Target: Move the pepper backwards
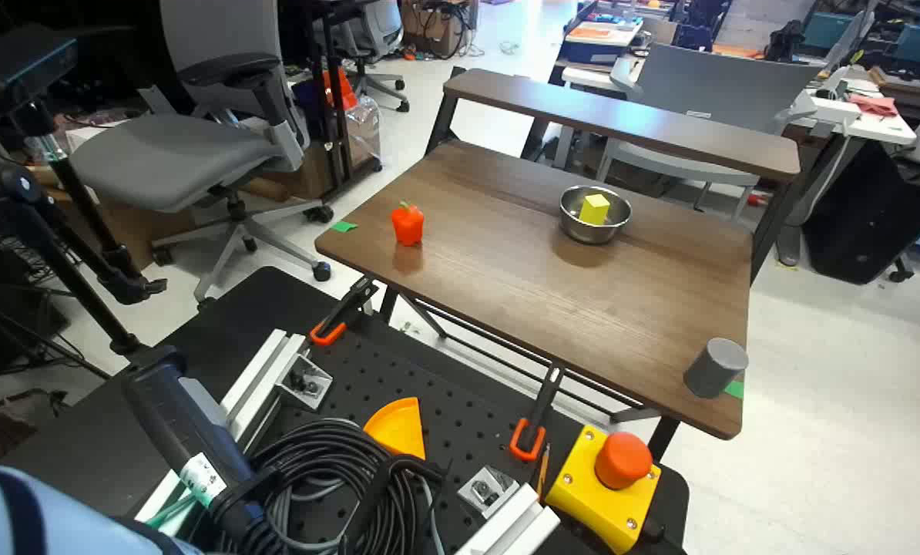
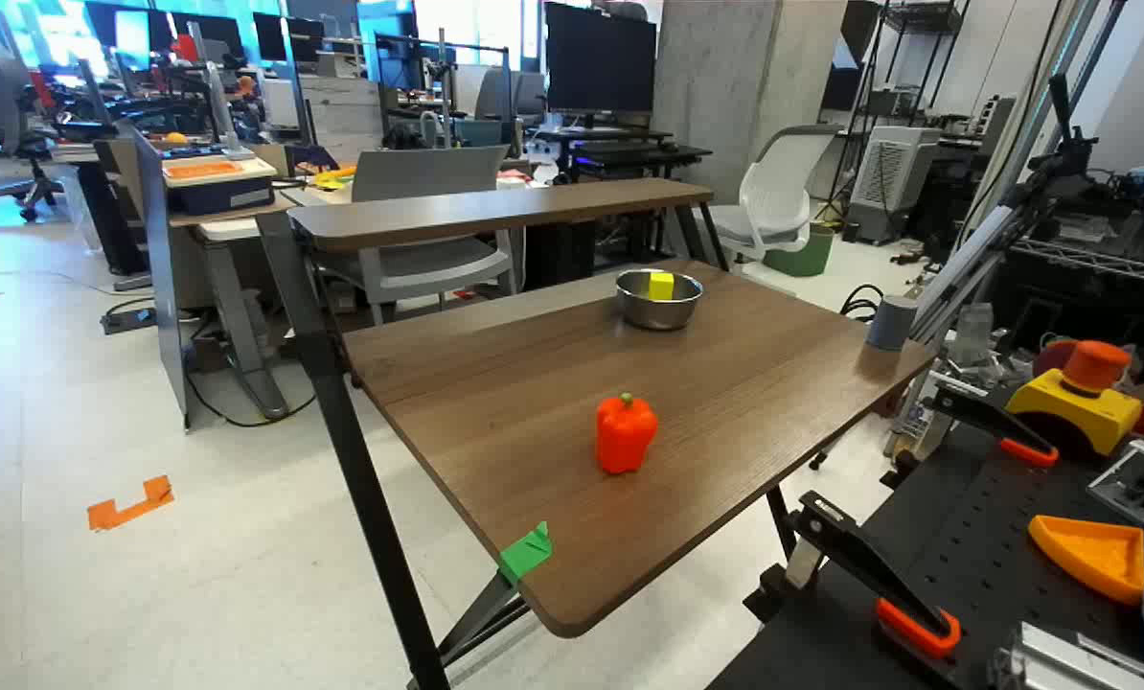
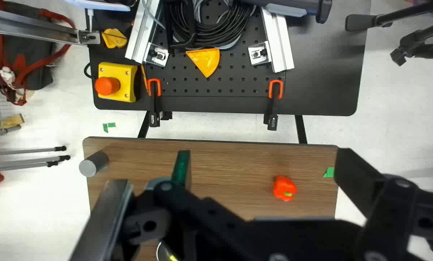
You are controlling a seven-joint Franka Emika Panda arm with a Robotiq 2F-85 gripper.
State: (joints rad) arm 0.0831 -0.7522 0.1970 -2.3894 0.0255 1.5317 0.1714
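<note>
An orange-red bell pepper with a green stem stands upright on the wooden table in both exterior views (image 1: pixel 407 227) (image 2: pixel 626 437). In the wrist view the pepper (image 3: pixel 283 186) is seen from above, near the table end with green tape. My gripper (image 3: pixel 262 164) shows only in the wrist view. Its fingers are wide apart with nothing between them. It is well above the table, and the pepper appears below, between the fingers and nearer the right one. The gripper body hides part of the table in the wrist view.
A metal bowl (image 1: pixel 581 230) holding a yellow block (image 1: pixel 594 209) stands on the table (image 1: pixel 498 266), toward the raised shelf (image 1: pixel 622 116). A grey cylinder (image 1: pixel 714 370) stands near the opposite end from the pepper. A black base table with clamps (image 1: pixel 533 432) and an emergency stop (image 1: pixel 622 462) is alongside.
</note>
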